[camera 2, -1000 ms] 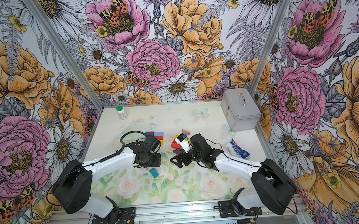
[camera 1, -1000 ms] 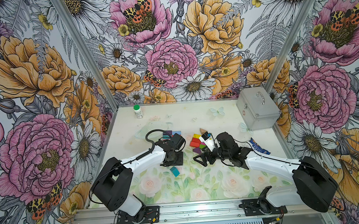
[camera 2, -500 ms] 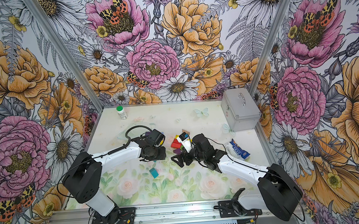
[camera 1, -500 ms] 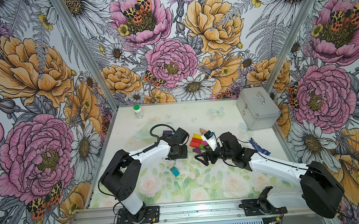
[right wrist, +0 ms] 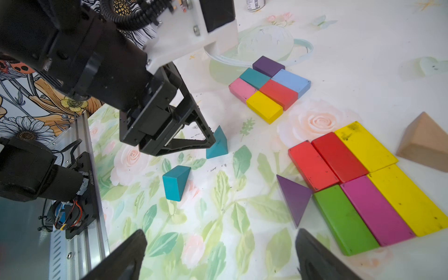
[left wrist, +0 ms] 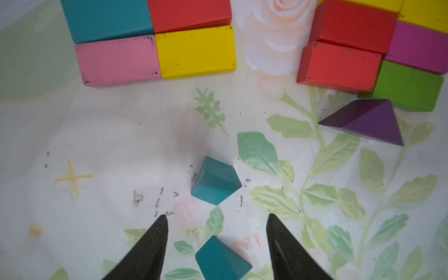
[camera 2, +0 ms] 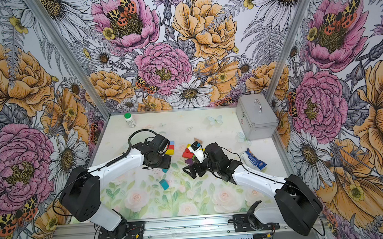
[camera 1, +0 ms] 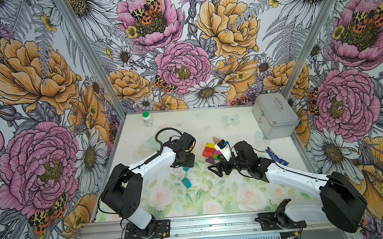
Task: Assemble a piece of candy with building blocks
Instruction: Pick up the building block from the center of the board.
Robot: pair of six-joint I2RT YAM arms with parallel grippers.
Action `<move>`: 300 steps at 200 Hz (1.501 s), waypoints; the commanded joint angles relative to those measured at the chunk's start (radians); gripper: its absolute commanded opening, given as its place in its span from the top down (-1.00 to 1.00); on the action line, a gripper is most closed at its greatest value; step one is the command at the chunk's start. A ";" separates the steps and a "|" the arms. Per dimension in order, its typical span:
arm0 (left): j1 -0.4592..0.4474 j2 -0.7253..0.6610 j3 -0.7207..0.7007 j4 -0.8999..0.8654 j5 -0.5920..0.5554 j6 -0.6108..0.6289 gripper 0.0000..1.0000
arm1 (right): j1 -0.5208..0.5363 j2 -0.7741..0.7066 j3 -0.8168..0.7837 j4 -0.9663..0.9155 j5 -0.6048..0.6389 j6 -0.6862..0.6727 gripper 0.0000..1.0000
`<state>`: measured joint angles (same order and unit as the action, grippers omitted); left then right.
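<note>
The building blocks lie mid-table: a flat patch of six small bricks (right wrist: pixel 269 87), a second patch of red, yellow, magenta and green bricks (right wrist: pixel 363 189), a purple triangle (right wrist: pixel 294 198) and a tan triangle (right wrist: pixel 426 143). One teal triangle (left wrist: pixel 215 180) stands just beyond my left gripper (left wrist: pixel 216 217), which is open, its fingers clear of everything. A second teal triangle (left wrist: pixel 221 259) lies on the table below, showing between those fingers untouched. My right gripper (right wrist: pixel 220 238) hangs wide open and empty over bare table beside the purple triangle.
A silver case (camera 1: pixel 274 117) stands at the back right. A white bottle with a green cap (camera 1: pixel 147 119) is at the back left. A blue-and-white snack packet (camera 1: pixel 276 155) lies behind the right arm. A metal rail (camera 1: pixel 215 223) runs along the front.
My left gripper has opened and drawn toward the back, leaving a teal triangle on the table just behind the other one. The right arm has hardly moved.
</note>
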<state>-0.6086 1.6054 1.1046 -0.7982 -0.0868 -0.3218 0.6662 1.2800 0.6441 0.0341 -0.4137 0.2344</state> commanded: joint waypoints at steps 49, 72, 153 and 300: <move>0.003 0.129 0.097 -0.019 0.021 0.146 -0.30 | -0.013 0.018 0.027 -0.020 -0.013 -0.031 -0.94; 0.010 0.146 0.098 -0.018 0.037 0.156 -0.28 | -0.016 0.027 0.032 -0.020 -0.019 -0.033 -0.94; 0.024 0.177 0.099 -0.018 0.073 0.179 -0.16 | -0.020 0.038 0.047 -0.020 -0.015 -0.033 -0.94; 0.044 0.159 0.096 -0.016 0.085 0.158 0.40 | -0.025 0.022 0.040 -0.021 -0.012 -0.033 -0.94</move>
<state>-0.5850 1.7817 1.1923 -0.8143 -0.0349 -0.1493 0.6464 1.3121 0.6582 0.0116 -0.4225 0.2157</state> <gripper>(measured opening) 0.325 0.969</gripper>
